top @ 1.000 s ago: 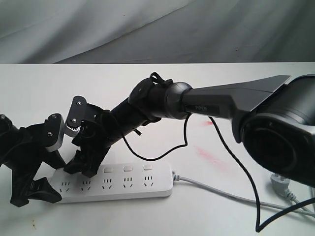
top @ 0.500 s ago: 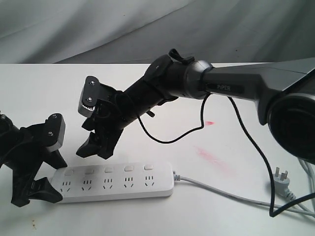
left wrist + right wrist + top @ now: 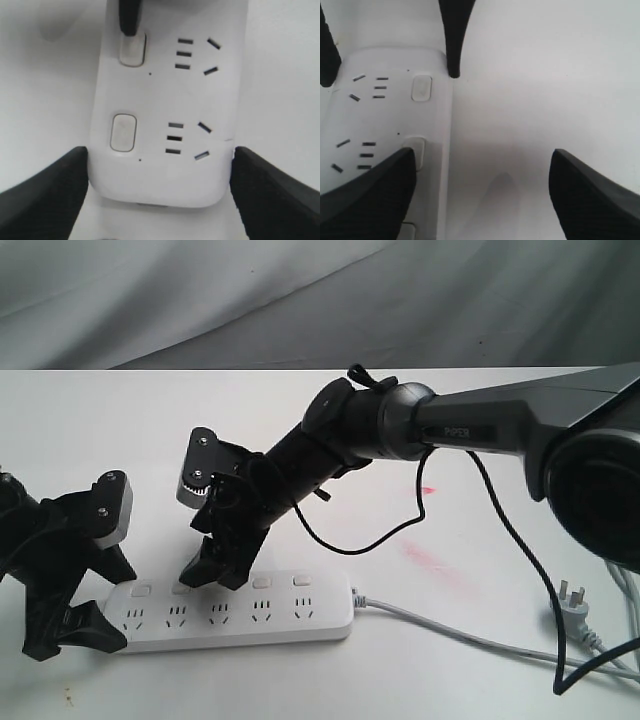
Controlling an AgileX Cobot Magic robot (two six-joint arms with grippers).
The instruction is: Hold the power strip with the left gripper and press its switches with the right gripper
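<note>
A white five-socket power strip (image 3: 300,625) lies lengthwise near the front of a white table (image 3: 480,440). Its grey cord (image 3: 450,632) trails off to a plug (image 3: 572,598) at the right. The left gripper (image 3: 95,602) stands over the strip's left end. The left wrist view shows its black pads against both long sides, so it appears to be pinching the strip.

The right gripper (image 3: 215,572), on a dark arm lettered PIPER, slants down from the right with its jaws spread wide. One of its fingertips (image 3: 129,17) meets the far edge of the second switch (image 3: 132,50), counted from the held end. The other finger hangs over bare table beside the strip. The first switch (image 3: 123,132) sits uncovered between the left pads. Whether any switch is already pressed in cannot be told.

The step in hand looks like pressing the second switch. To do it well, the fingertip should sit on the button's middle and push straight down, lightly, so the strip does not rock. The left grip should hold firm against sliding. The spare finger is best kept off the strip. The lift should clear the button before the gripper moves along the row of switches (image 3: 261,583) toward the cord end.
</note>
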